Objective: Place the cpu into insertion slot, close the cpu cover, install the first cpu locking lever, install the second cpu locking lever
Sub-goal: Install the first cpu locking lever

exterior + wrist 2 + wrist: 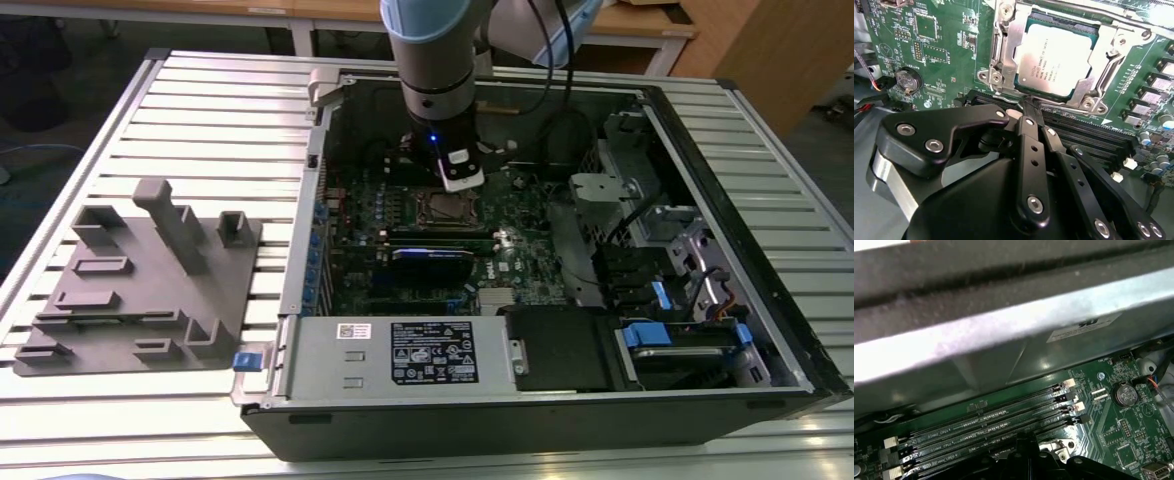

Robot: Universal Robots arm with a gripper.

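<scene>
Nearby, gripper hides motherboard beside cpu cover

Computer case lies open on the tabletop, with the fixture block beside it at the exterior view's left. Inside, on the motherboard, the cpu sits in the insertion slot, and the cpu cover lies flat around it. The tool is just beside the cover's edge, above the memory slots.

Matt silvery metal on the cpu top; bright bare metal cpu cover around it; glossy green motherboard
</scene>
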